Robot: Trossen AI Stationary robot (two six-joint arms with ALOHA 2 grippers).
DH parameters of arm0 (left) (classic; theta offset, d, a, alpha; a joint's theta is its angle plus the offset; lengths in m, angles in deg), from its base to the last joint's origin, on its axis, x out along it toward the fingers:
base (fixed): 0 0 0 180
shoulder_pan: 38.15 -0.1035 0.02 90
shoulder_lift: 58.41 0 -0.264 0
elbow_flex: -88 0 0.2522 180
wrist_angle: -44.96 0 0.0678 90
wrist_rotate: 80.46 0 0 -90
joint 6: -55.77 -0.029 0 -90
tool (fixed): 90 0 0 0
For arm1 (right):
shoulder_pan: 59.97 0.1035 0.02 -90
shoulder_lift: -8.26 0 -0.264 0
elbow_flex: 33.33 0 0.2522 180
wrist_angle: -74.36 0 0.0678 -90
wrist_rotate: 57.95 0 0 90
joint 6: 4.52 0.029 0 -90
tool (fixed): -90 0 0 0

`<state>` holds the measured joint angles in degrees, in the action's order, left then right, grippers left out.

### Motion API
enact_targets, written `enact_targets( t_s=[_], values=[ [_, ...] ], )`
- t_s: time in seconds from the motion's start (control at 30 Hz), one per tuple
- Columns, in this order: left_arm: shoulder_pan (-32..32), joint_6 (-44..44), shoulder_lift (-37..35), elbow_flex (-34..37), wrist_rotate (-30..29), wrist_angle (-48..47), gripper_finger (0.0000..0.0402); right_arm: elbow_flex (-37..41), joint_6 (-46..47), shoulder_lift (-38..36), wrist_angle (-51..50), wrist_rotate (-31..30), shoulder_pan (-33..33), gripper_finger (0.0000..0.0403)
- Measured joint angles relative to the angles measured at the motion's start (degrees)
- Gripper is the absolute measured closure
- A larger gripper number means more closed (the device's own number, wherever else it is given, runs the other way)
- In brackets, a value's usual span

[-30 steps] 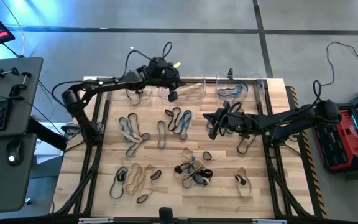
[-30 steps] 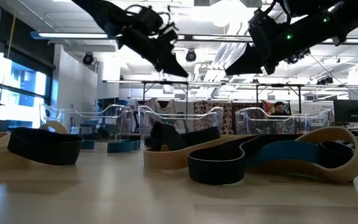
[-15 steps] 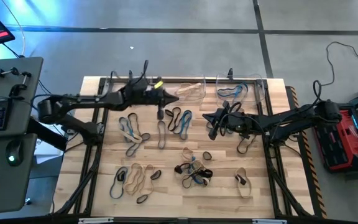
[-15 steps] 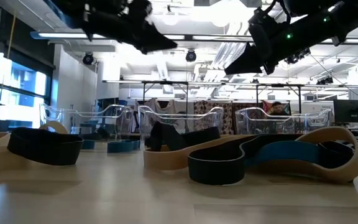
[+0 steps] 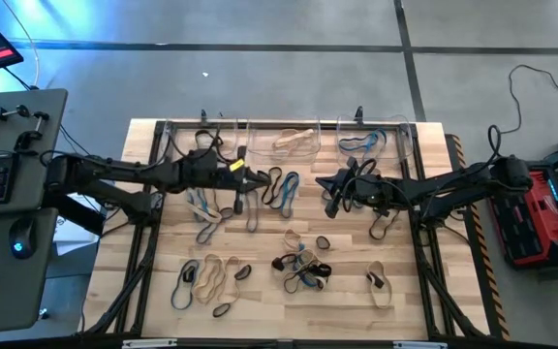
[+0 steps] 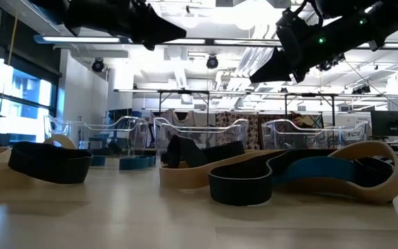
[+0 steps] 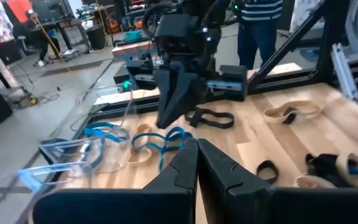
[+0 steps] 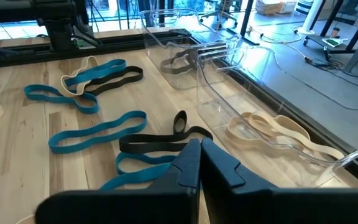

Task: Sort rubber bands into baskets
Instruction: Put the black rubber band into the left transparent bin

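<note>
Several black, tan and blue rubber bands lie flat and scattered on the wooden table. Three clear baskets stand along the far edge: the left one holds black bands, the middle one tan bands, the right one blue bands. My left gripper hovers shut above the table, near of the left and middle baskets, with nothing between its fingers. My right gripper hangs shut and empty above the table's middle, near of the right basket; its fingers point over a black band.
Blue and black bands lie on the table between the two grippers. In the low view, large tan, black and blue bands lie close to the near edge. A person stands beyond the table's right side.
My left gripper has drawn back from above the middle basket toward the table's near and left edges, tipping up from a downward slant to nearly level. It has stayed shut.
</note>
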<state>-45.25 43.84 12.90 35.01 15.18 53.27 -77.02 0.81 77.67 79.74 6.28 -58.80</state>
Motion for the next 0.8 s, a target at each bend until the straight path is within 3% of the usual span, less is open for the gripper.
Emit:
enact_targets(
  t_s=[0.47,0.67,0.8],
  values=[
    [9.94,8.3,0.15,-0.02,-2.25,-3.02,0.0401,0.0,3.49,2.62,4.07,1.65,0.0,0.0403],
    [14.95,9.26,0.15,-0.02,-9.39,-3.27,0.0401,0.0,2.21,5.87,10.35,2.4,0.0,0.0403],
    [16.93,9.4,0.15,-0.02,-9.85,-2.96,0.0401,0.0,3.77,8.21,13.92,2.4,0.0,0.0403]
  ],
)
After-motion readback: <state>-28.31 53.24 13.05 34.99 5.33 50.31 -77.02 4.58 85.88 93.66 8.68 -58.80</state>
